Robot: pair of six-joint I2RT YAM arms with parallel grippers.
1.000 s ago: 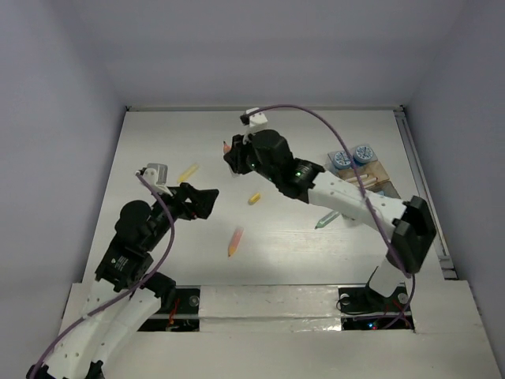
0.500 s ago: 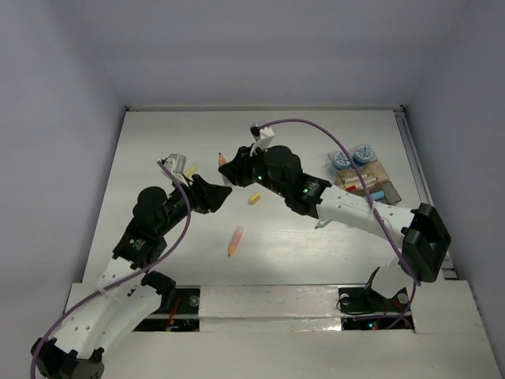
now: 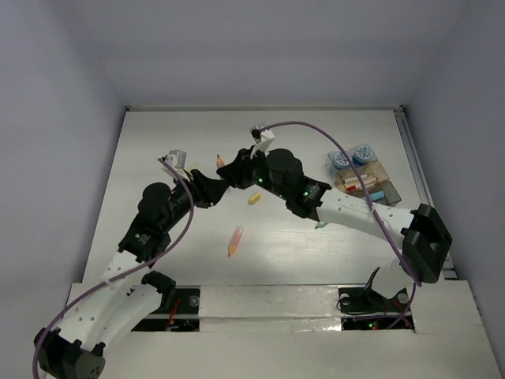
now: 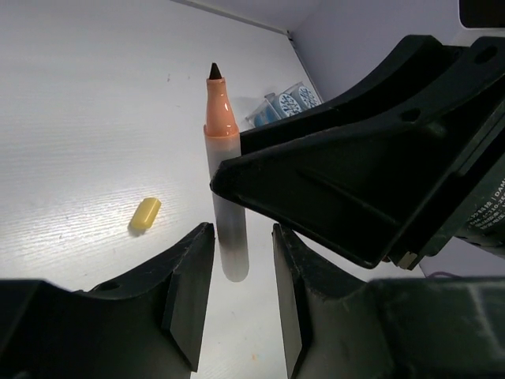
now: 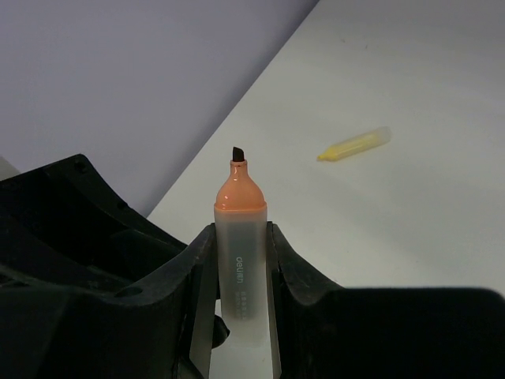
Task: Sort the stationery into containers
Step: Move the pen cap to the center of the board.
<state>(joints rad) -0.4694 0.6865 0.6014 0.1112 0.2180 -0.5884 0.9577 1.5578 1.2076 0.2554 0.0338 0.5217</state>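
**Item: orange highlighter point(image 3: 222, 167), held aloft over the table's left-centre**

The right gripper point(image 3: 229, 175) is clamped on the barrel, tip up, clear of the table point(image 3: 158, 134). The left gripper point(image 3: 215, 189) has its fingers flanking the barrel's lower end; contact cannot be told. A yellow stub point(image 3: 254, 198) and an orange crayon point(image 3: 235, 241) lie loose nearer the arm bases. The trays point(image 3: 371, 185) and round pots point(image 3: 341, 160) sit by the right edge, well apart. Open board runs behind the grippers to the back edge.
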